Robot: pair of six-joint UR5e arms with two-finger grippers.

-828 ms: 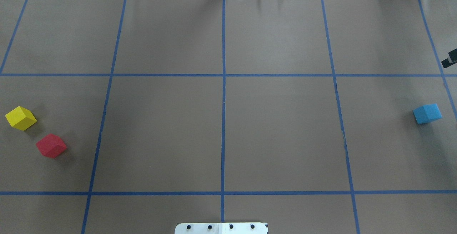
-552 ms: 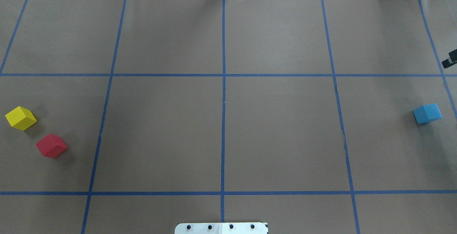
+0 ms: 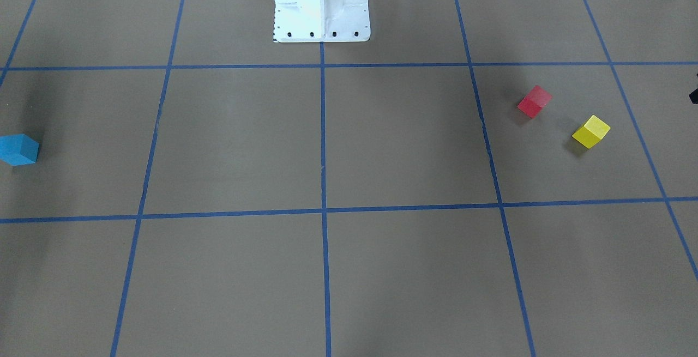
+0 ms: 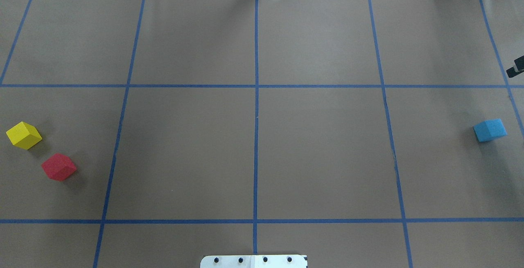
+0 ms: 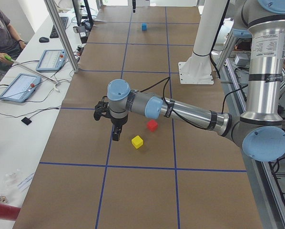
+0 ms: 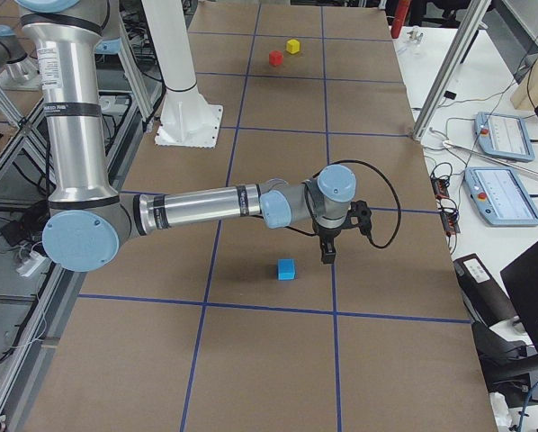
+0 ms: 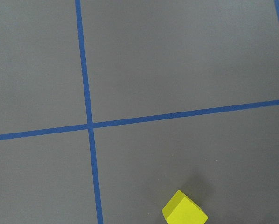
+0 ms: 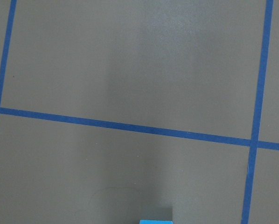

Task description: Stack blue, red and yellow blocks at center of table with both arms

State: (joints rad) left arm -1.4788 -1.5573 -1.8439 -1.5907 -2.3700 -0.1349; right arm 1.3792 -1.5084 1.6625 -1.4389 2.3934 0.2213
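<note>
trouble, as i judge it, is most likely at the pickups and then at the middle. none of the three blocks is at the centre yet. the yellow block (image 4: 23, 135) and the red block (image 4: 59, 167) lie near each other at my left end of the counter (image 4: 319, 149). the blue block (image 4: 490, 130) lies alone at my right end, well apart from them.

my left tool (image 5: 115, 135) hangs above the counter near the yellow block, not over it; my left wrist view catches that block only at its bottom edge. my right tool (image 6: 327, 255) hangs just beside the blue block, which shows as a sliver at the bottom of the right wrist view. both tools show properly only in the side views, so i cannot tell whether either is apart or together.

yellow and red sit turned against the tape lines (image 4: 256, 137). if i come down square to the grid, i may catch corners instead of flat faces, and the block could twist or squirt out. with red so near yellow, a wide finger could nudge the neighbour.

at the centre, both arms converge on one spot, so bad timing could make them clash or knock over a half-built stack. a block set off-centre could topple it too.
</note>
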